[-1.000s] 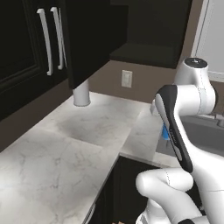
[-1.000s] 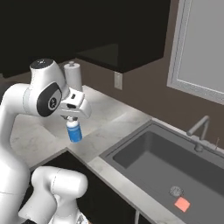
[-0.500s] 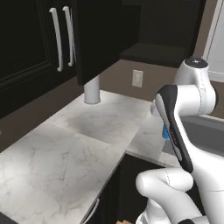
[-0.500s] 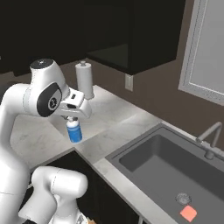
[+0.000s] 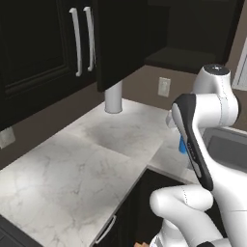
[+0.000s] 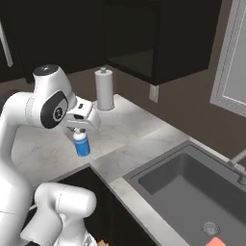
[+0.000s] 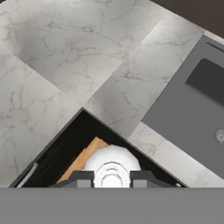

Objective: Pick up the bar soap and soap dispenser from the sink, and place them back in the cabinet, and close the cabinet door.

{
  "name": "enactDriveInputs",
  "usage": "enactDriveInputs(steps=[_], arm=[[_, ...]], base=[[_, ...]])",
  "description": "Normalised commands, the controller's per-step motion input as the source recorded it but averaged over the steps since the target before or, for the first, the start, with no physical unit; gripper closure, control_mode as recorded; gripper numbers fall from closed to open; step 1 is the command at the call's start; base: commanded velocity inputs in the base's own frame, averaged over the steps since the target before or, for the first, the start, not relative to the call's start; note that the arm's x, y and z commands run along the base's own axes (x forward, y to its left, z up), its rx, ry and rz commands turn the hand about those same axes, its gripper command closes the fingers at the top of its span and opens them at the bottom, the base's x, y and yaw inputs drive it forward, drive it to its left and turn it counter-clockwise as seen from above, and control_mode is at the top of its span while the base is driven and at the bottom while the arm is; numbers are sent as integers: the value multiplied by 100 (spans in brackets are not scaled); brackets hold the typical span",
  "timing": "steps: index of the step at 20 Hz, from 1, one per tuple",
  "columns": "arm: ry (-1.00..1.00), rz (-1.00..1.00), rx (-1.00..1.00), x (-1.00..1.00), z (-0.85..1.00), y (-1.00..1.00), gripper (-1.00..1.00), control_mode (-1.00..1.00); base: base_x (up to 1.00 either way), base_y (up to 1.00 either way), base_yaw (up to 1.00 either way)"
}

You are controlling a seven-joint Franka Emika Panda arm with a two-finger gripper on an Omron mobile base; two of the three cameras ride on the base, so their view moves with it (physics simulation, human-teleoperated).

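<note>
Claw [image 6: 79, 129]-held soap dispenser [image 6: 82, 144] upright, pump up

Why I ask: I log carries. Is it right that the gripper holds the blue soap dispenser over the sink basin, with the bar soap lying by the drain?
Not quite. The gripper holds the soap dispenser over the marble counter, not the sink; the right base view shows it. The bar soap does lie by the drain.

One blue soap dispenser bottle [image 6: 82, 144]; one orange-red bar soap [image 6: 216, 241]; one white paper towel roll [image 6: 104, 89]; one dark grey sink [image 6: 192, 192]; two white wall outlets [image 5: 164, 87].
</note>
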Motion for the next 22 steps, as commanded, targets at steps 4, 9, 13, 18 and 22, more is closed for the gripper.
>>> enactDriveInputs(steps=[4, 9, 13, 18, 22], arm=[[0, 0, 0, 0, 0, 0, 100, 100], [0, 0, 0, 0, 0, 0, 100, 100], [0, 0, 0, 0, 0, 0, 100, 100], [0, 0, 0, 0, 0, 0, 100, 100], [0, 0, 0, 0, 0, 0, 100, 100]], base=[[30, 33, 13], [41, 38, 7], [53, 46, 3], [51, 38, 1], [54, 34, 0]])
